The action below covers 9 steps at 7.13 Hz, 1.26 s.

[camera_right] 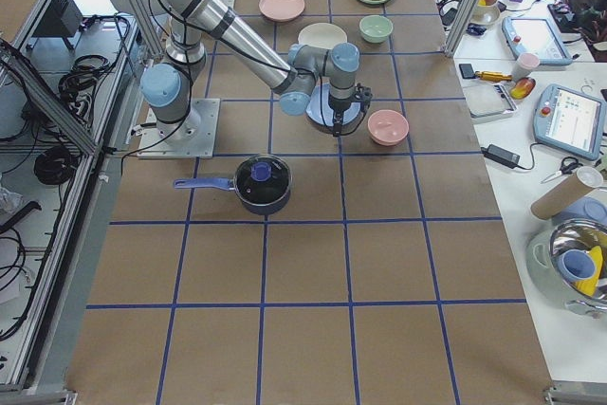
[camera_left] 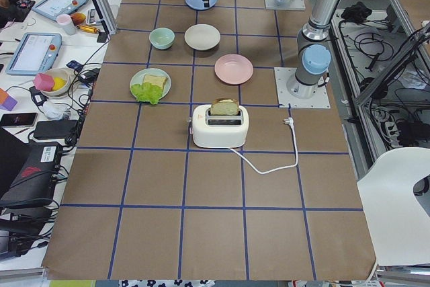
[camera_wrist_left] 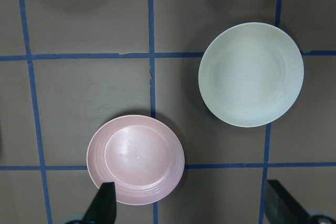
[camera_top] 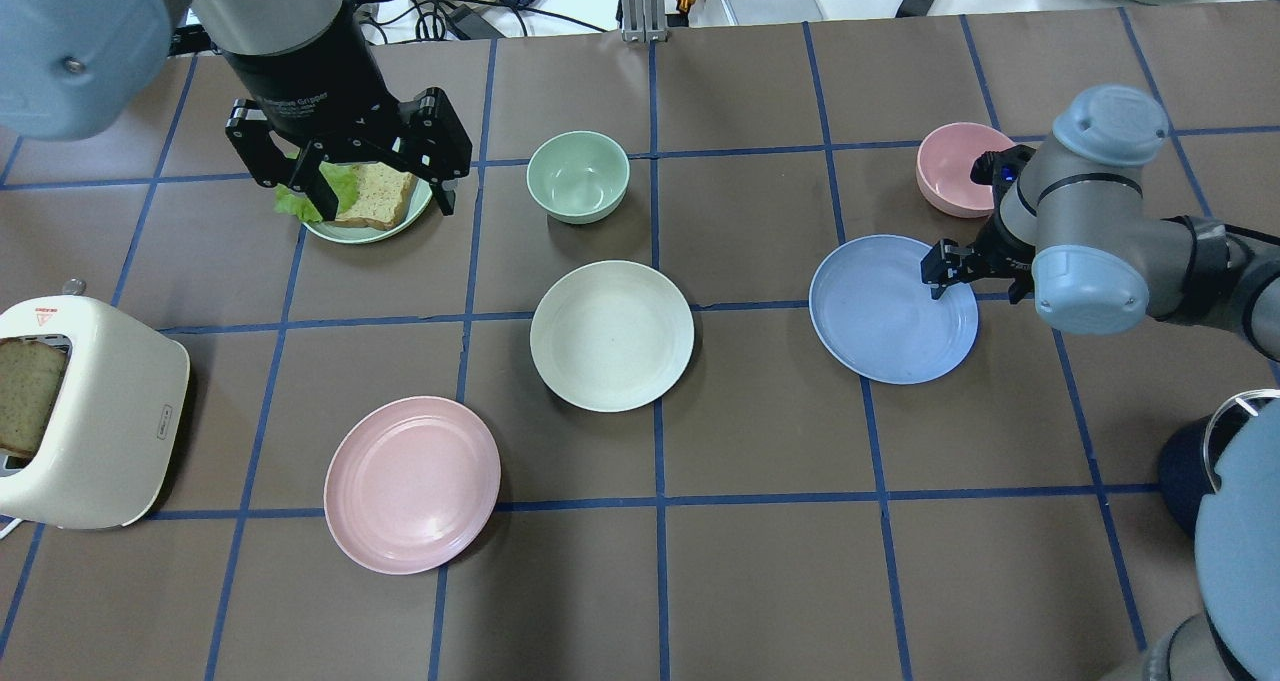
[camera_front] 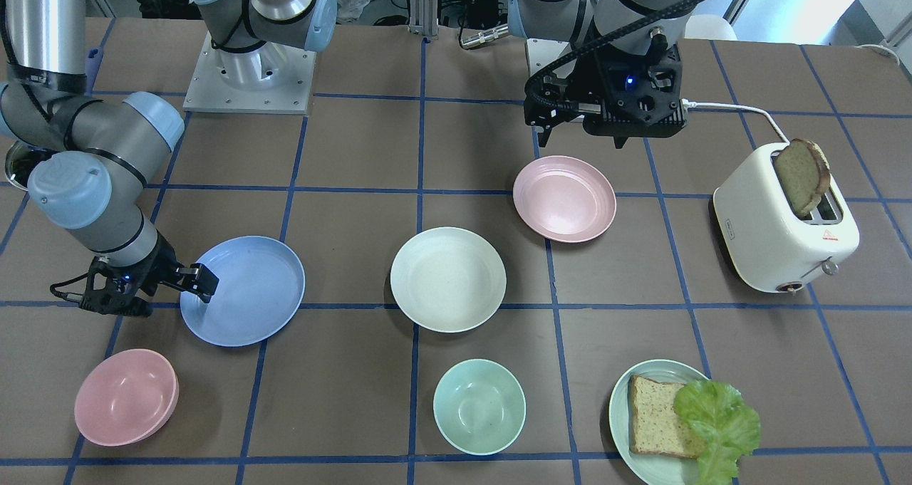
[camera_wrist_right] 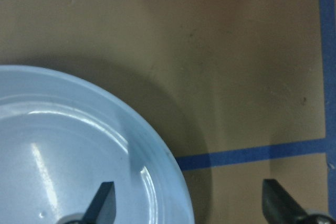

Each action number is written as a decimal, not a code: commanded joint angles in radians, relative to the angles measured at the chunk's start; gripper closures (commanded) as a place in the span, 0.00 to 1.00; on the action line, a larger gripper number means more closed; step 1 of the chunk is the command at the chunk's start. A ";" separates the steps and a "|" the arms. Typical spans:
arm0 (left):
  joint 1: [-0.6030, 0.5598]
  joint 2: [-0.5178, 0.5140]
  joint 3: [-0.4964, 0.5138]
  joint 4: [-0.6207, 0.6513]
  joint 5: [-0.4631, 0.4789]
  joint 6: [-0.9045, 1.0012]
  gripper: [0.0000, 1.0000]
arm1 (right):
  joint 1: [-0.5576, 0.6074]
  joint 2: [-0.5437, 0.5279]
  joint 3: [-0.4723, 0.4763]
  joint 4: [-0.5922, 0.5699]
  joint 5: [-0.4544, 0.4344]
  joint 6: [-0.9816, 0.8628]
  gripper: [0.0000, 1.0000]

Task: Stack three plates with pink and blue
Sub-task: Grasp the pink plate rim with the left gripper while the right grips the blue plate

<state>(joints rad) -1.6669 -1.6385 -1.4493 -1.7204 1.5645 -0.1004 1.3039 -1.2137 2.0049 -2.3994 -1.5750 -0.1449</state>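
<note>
Right gripper (camera_top: pixel 978 279) jaws apart astride blue plate (camera_top: pixel 893 309) rim: one finger (camera_top: pixel 938 271) over plate, other over bare mat (camera_top: pixel 760 411). Pink bowl (camera_top: pixel 950 169) close beyond, narrow mat strip between. Wide bare mat between blue plate, cream plate (camera_top: pixel 612 335), pink plate (camera_top: pixel 412 483). Toaster (camera_top: pixel 100 411) flanks pink plate, apart.

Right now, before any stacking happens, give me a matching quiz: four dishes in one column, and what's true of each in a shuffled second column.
Column one:
1. blue plate
2. pink plate
3. cream plate
4. mint-green plate

Column two:
A. holds bread and lettuce
B. empty, on the robot's left side
C. rim between the fingers of the open right gripper
D. middle one of the three empty plates

Pairs: 1-C, 2-B, 3-D, 4-A
</note>
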 commanded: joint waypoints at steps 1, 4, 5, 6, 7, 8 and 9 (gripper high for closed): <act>-0.002 -0.017 -0.070 0.001 -0.008 -0.004 0.00 | 0.000 0.002 0.008 -0.023 0.000 0.010 0.39; -0.008 0.023 -0.355 0.261 0.002 -0.018 0.00 | 0.002 0.000 0.009 -0.017 0.010 0.010 0.57; -0.008 0.028 -0.446 0.351 0.002 -0.028 0.00 | 0.002 0.000 0.009 -0.011 0.010 0.008 0.74; -0.010 0.029 -0.530 0.443 0.002 -0.033 0.00 | 0.000 -0.004 0.008 0.024 0.012 0.008 0.87; -0.010 0.020 -0.621 0.519 -0.007 -0.051 0.00 | -0.001 -0.013 0.008 0.040 0.012 0.010 0.93; -0.014 0.029 -0.690 0.592 -0.009 -0.048 0.00 | 0.002 -0.053 0.008 0.099 0.016 0.010 1.00; -0.030 0.020 -0.750 0.657 -0.006 -0.048 0.00 | 0.000 -0.062 0.008 0.121 0.016 0.005 1.00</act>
<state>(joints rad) -1.6833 -1.6137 -2.1160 -1.1503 1.5578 -0.1473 1.3041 -1.2549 2.0127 -2.3173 -1.5601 -0.1361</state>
